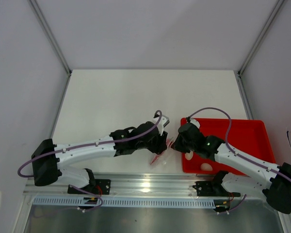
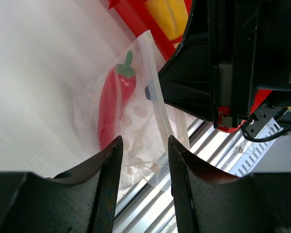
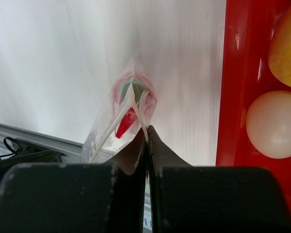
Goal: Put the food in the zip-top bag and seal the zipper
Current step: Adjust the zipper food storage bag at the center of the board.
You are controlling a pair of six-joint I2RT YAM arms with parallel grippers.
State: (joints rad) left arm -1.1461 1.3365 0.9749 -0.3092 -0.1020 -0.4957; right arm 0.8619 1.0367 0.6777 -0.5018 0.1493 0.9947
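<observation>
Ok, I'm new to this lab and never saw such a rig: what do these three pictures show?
Two robot arms are bolted at the edge of a white table. One picture looks down from above; the other two come from a camera on each wrist. The right gripper is shut on the edge of a clear bag with a red toy chili inside. The left gripper is open, close to the bag. A red tray holds a white egg and a yellow piece.
</observation>
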